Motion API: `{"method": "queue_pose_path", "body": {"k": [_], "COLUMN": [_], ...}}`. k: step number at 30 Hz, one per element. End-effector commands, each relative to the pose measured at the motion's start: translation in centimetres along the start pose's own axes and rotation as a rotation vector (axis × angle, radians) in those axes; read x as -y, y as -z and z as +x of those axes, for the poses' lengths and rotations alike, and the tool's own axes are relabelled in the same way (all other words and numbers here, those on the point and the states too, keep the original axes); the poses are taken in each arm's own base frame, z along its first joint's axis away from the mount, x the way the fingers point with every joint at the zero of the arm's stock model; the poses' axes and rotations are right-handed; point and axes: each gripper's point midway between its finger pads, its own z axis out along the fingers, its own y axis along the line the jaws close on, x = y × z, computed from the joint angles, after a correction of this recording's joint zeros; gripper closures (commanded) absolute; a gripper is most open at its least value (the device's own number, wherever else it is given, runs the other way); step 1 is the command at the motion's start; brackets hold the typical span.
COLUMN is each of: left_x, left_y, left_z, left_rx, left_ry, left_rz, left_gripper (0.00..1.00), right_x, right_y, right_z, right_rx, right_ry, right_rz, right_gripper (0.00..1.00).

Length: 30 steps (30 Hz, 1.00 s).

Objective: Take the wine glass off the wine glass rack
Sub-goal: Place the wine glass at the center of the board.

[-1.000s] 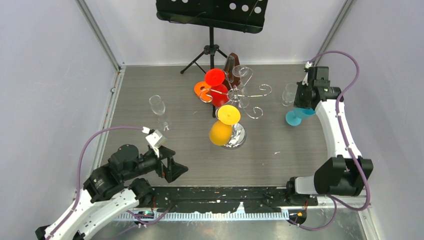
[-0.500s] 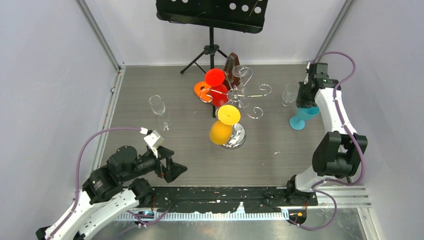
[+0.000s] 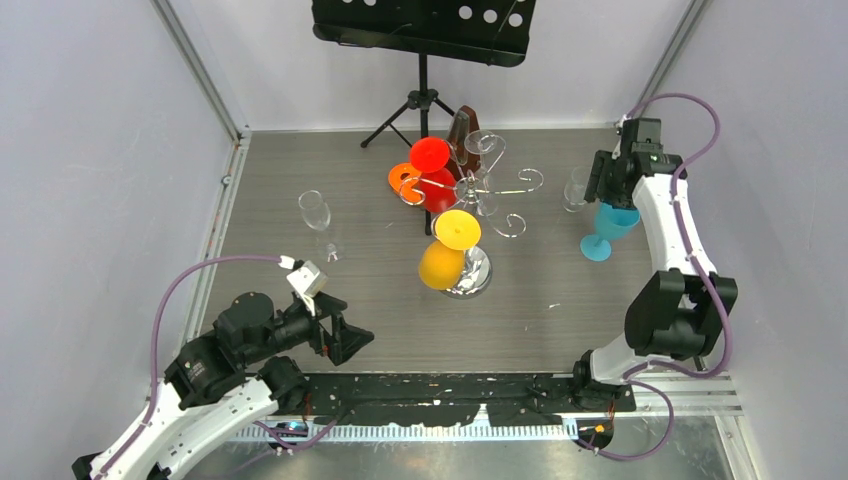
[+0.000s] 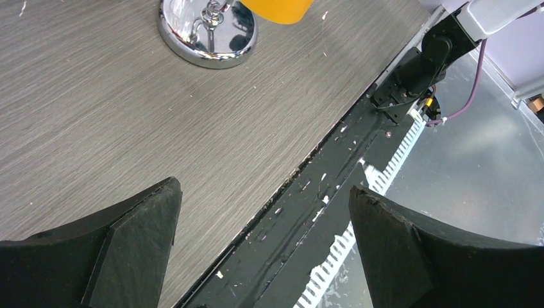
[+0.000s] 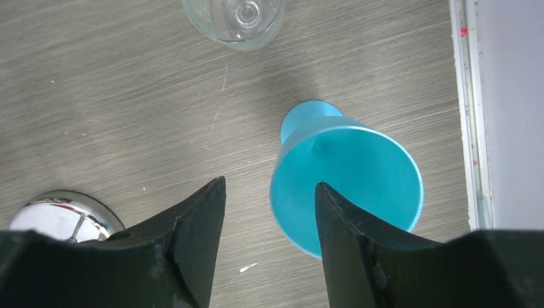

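The wine glass rack is a chrome wire tree on a round mirror base at mid table. A yellow-orange glass, a red one and clear ones hang from its arms. A blue wine glass stands upright on the table at the right. My right gripper hovers just above it, open. In the right wrist view the blue wine glass lies under the right finger, and only its rim edge falls inside the right gripper. My left gripper is open and empty at the table's front edge.
A clear glass stands just left of the blue one, and a clear flute stands at the left. A black tripod music stand and a brown object are behind the rack. The right wall rail is close to the blue glass.
My right gripper, shut on the tilted blue glass a second ago, brought it upright onto the table and opened its jaws. The left arm stayed put.
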Motion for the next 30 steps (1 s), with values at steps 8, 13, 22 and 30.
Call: {"method": "queue_pose_path", "body": {"k": [8,13,22,30], "left_x": [0.0,2.2,6.0,8.5], "left_y": [-0.1,-0.3,0.3,-0.6], "left_z": [-1.3,-3.3,-8.9,-12.9], "left_rx": [0.035,0.055,0.148,0.211], "left_ry": [0.012,0.077,0.161,0.278], "left_rz": [-0.017,0.062,0.190,0.288], "left_gripper": [0.00,0.00,0.00,0.04], "right_x": [-2.5,-5.8,-8.2,-7.2], "right_y": [10.0,13.8,19.2,22.3], "right_z": [-6.1,-5.5,-3.7,-1.2], "right_rx": [0.396,0.513,0.661,0.760], "right_ry": [-0.079,-0.033,-0.059,-0.055], "right_rz": [-0.121,-0.195,-0.385,-0.440], "right_gripper": [0.39,0.38,0.39,0.42]}}
